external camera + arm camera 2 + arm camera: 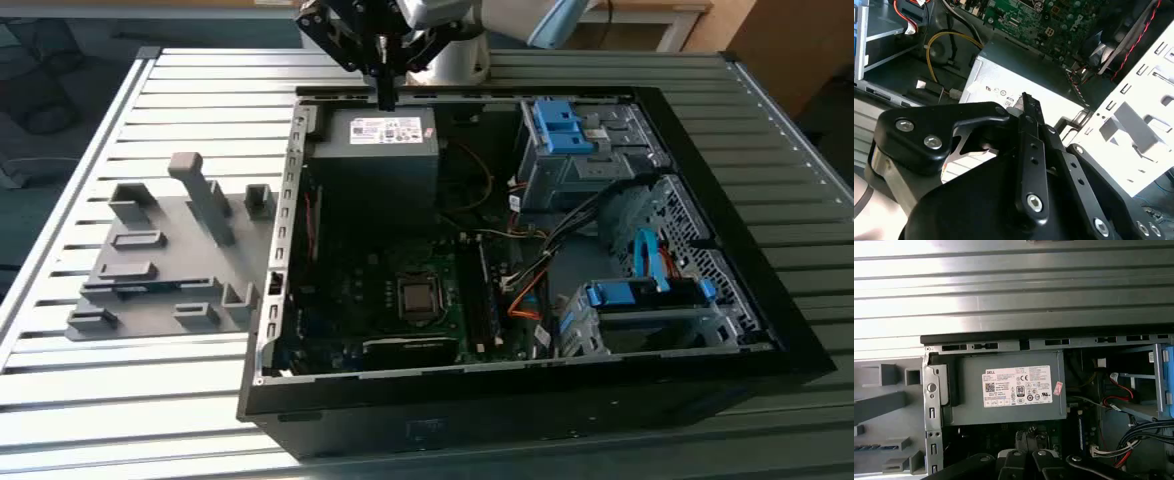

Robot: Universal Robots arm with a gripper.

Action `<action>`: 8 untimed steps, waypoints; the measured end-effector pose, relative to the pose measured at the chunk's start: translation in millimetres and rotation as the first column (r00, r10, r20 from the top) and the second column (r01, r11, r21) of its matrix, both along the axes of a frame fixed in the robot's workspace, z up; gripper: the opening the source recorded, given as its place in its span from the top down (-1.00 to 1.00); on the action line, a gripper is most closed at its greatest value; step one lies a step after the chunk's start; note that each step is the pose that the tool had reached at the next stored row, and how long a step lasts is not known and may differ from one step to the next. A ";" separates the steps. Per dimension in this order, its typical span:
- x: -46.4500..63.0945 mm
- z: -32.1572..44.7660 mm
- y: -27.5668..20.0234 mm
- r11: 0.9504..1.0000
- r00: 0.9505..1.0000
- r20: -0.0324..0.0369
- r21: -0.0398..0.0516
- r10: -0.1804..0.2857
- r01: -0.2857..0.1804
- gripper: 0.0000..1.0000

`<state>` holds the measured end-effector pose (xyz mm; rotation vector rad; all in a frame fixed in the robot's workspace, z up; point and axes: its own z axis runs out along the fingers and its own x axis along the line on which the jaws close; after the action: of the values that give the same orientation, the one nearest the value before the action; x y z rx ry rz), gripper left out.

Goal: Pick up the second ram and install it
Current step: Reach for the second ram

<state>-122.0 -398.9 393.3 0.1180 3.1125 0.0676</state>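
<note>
My gripper [386, 97] hangs over the far edge of the open computer case [287, 300], just above the power supply [380, 130]. Its black fingers meet with nothing between them, as both wrist views show: gripper [1026, 102], gripper [1029, 439]. In the first wrist view a thin blue-green strip [876, 446] lies edge-up in a slot of the grey fixture [879, 407]; it looks like the second ram, but I cannot be sure. A darker green stick [478, 300] stands in the motherboard [400, 300] beside the processor socket.
The case lies on a slatted metal table [134, 400]. The grey fixture plate [160, 260], with upright blocks, sits at the exterior view's left of the case. Blue drive cages [574, 130] and loose cables [534, 270] crowd the case's other side.
</note>
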 end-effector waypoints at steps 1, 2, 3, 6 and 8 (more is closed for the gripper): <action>0.0 0.0 0.0 1.000 1.000 0.000 0.000 0.000 0.000 0.79; 0.0 0.0 0.0 1.000 1.000 0.000 0.000 0.000 0.000 0.79; 0.0 0.0 0.0 1.000 1.000 0.000 0.000 0.000 0.000 0.79; -0.5 0.1 0.0 1.000 1.000 0.000 0.000 0.000 0.000 0.79; -0.7 0.0 0.0 1.000 1.000 0.000 0.000 0.000 0.000 0.79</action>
<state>-122.7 -398.9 393.3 0.1179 3.1126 0.0676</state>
